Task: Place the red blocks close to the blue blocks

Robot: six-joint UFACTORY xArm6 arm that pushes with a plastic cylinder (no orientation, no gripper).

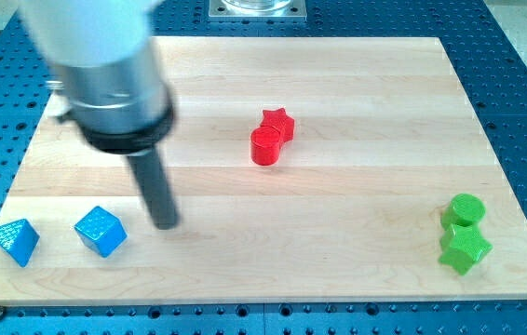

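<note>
Two red blocks touch each other near the middle of the wooden board (357, 214): a red star (280, 123) and a red cylinder (265, 146) just below and left of it. A blue cube (101, 231) and a blue triangular block (16, 241) lie at the view's bottom left, apart from each other. My tip (167, 224) rests on the board just right of the blue cube, with a small gap, and far left and below the red blocks.
A green cylinder (466, 209) and a green star-like block (465, 249) sit together at the view's bottom right. The arm's wide grey body (105, 70) hangs over the board's upper left. A blue perforated table surrounds the board.
</note>
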